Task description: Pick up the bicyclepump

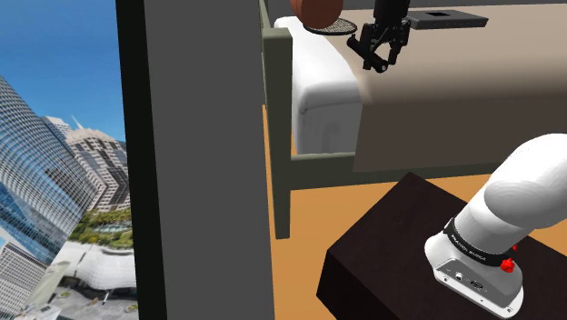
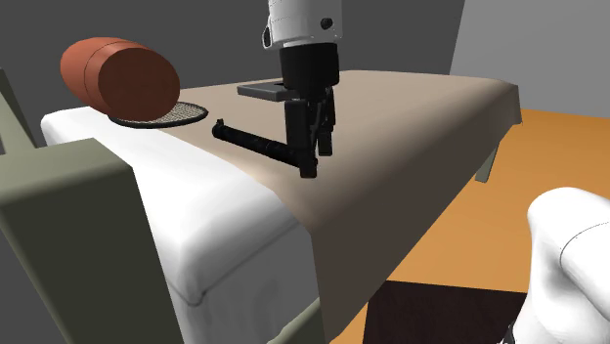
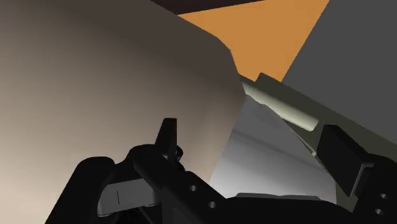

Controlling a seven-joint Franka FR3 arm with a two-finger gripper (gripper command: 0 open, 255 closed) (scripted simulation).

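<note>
Bedroom setting: orange floor (image 2: 533, 166), grey wall (image 1: 200, 136), city skyline through a window (image 1: 54, 182) at the shoulder view's left. Working over a bed with a tan cover (image 2: 420, 127), white mattress (image 2: 215, 230) beneath, olive-grey frame (image 1: 282, 173) at the end. Beside one end of the black bicycle pump (image 2: 256, 143) with the black gripper (image 2: 311, 164), fingers open and not yet holding it. Stretches away from the fingers toward a racket (image 2: 166, 115) with a reddish-brown cylinder (image 2: 122, 76) on it. Lies on the cover. Seen close under the hand in the wrist view, with the bed's corner well beyond. Judged as the approach step, with the grasp not yet made. Next: line the open fingers up over the pump, then close on it. Worth watching the long far end and the racket near its tip.
</note>
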